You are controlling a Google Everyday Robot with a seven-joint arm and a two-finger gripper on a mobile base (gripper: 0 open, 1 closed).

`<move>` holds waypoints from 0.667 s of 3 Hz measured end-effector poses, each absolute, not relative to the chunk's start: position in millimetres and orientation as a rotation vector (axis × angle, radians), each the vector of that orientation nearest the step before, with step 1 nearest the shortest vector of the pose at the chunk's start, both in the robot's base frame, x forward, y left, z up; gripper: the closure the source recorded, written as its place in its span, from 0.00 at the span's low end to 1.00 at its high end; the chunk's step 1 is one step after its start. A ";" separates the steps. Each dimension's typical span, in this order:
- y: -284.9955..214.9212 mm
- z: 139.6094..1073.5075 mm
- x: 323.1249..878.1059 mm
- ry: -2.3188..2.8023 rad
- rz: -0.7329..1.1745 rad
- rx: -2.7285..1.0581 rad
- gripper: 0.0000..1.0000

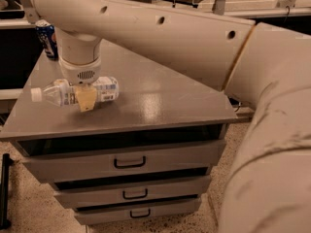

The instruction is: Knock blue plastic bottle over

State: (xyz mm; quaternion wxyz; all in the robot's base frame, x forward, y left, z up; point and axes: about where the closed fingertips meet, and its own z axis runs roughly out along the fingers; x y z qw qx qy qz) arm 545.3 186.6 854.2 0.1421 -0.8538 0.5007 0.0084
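The blue plastic bottle (pixel 54 93) lies on its side near the front left of the grey table top (pixel 165 96), with its white cap pointing left and its label end to the right. My gripper (pixel 86 100) hangs straight down from the wrist over the middle of the bottle. Its tan tip stands in front of the bottle body and hides part of it. I cannot tell whether the gripper grips the bottle or only touches it.
A short blue soda can (pixel 46 37) stands upright at the table's back left corner. The table is a cabinet with three drawers (pixel 129 163) below. My large white arm (pixel 194 38) crosses above the table from the right. The floor is speckled.
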 end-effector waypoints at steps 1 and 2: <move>171.2 841.1 566.2 1.568 0.040 -2.500 0.83; 166.9 842.4 582.5 1.664 0.115 -2.503 0.59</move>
